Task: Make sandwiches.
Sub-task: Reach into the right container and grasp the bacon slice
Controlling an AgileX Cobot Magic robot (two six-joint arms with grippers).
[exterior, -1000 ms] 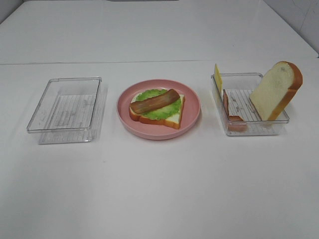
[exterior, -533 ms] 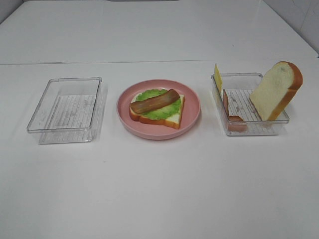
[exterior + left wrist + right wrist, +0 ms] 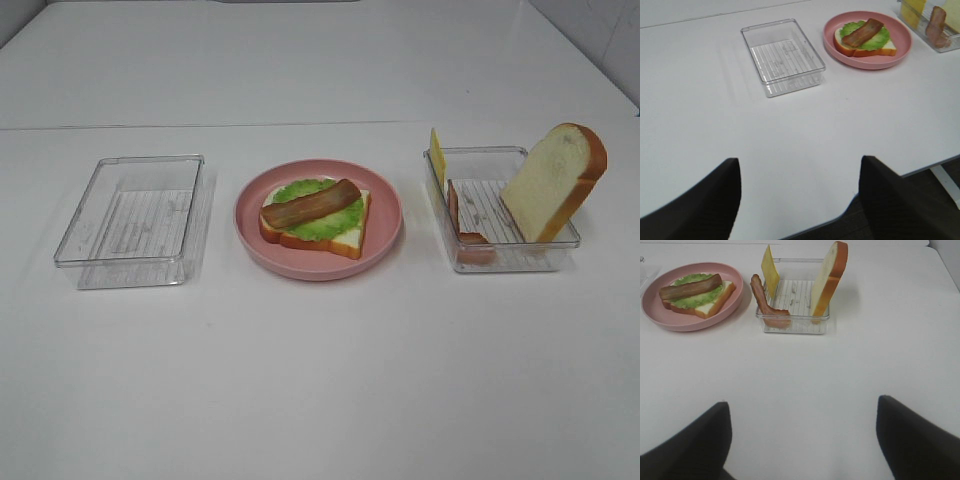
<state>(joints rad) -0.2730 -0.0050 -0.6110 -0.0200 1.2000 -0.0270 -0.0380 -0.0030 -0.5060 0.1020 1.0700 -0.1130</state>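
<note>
An open sandwich [image 3: 315, 215] lies on the pink plate [image 3: 385, 210]: one white bread slice, a green lettuce leaf and a brown bacon strip on top. It also shows in the left wrist view [image 3: 865, 37] and the right wrist view [image 3: 695, 292]. A second bread slice [image 3: 553, 180], a yellow cheese slice [image 3: 437, 155] and a bacon strip [image 3: 458, 215] stand in the right clear tray [image 3: 500, 262]. My left gripper [image 3: 800, 165] and right gripper [image 3: 802, 402] are open and empty, far back from the food. Neither shows in the exterior high view.
An empty clear tray [image 3: 130, 220] stands left of the plate. The white table's front edge [image 3: 890, 177] shows in the left wrist view. A seam [image 3: 200, 125] crosses the table behind the trays.
</note>
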